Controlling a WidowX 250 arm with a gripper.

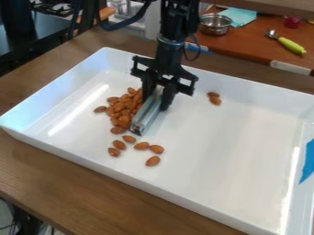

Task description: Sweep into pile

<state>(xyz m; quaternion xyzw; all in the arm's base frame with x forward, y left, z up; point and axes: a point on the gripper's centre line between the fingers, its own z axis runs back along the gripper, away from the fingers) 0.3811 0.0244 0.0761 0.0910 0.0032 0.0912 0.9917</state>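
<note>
Okay, tool (155,102) clamped on metallic scraper (145,117) beside almond pile (124,109); hard push could scatter it, short sweep could miss stray pair (214,97) near far edge of tray (233,147)

Almonds (126,109), mostly heaped, apparently layered, in tray (221,156)

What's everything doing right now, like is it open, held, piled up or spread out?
Pincer: shut on the metal bar
Metal bar: held, slanting down beside the pile
Almond pile: bunched up
Front almonds: loose, scattered
Almonds on the far right: close together, apart from the pile
White tray: right side up, almonds inside
Metal bowl: upright, open on top
</note>
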